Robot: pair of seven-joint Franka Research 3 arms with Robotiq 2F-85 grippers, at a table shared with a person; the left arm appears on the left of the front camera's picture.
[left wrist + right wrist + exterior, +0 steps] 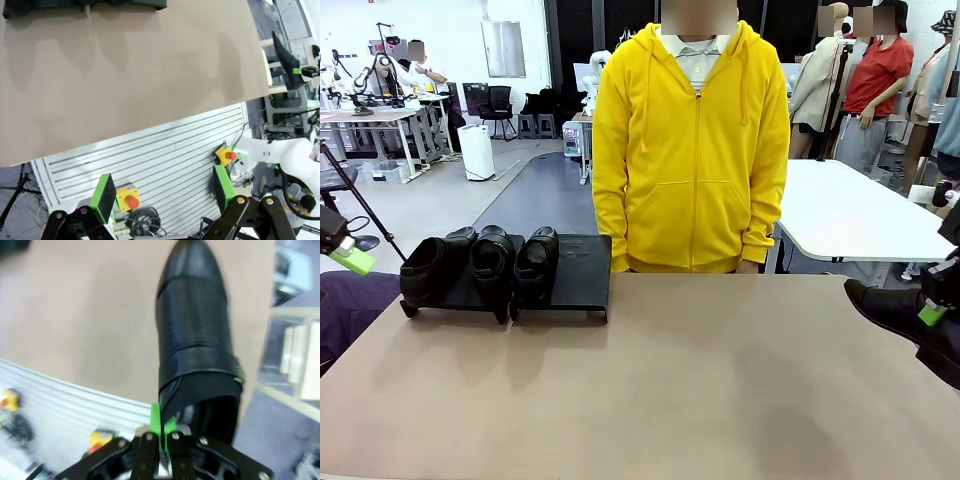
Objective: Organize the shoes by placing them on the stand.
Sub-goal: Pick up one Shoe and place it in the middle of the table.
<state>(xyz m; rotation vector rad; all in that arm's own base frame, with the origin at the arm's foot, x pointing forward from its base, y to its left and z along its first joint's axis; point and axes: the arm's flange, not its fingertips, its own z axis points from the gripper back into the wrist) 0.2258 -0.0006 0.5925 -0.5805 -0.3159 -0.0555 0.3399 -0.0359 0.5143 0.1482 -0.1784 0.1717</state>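
Note:
Three black loafers (492, 258) sit side by side on the stand (578, 272), a pair of low black platforms at the table's far left; the right half of the right platform is bare. A fourth shoe (882, 305) hangs off the table's right edge, toe pointing left, with my right gripper (930, 314) shut on its heel rim. The right wrist view shows that shoe (195, 330) stretching away from the closed right gripper (162, 429). My left gripper (350, 258) hovers off the table's left side. In its own view the left gripper (162, 194) is open, holding nothing.
A person in a yellow hoodie (692, 150) stands at the far edge, just right of the stand. The brown tabletop (700, 380) is bare across the middle and right. A white table (860, 215) stands behind on the right.

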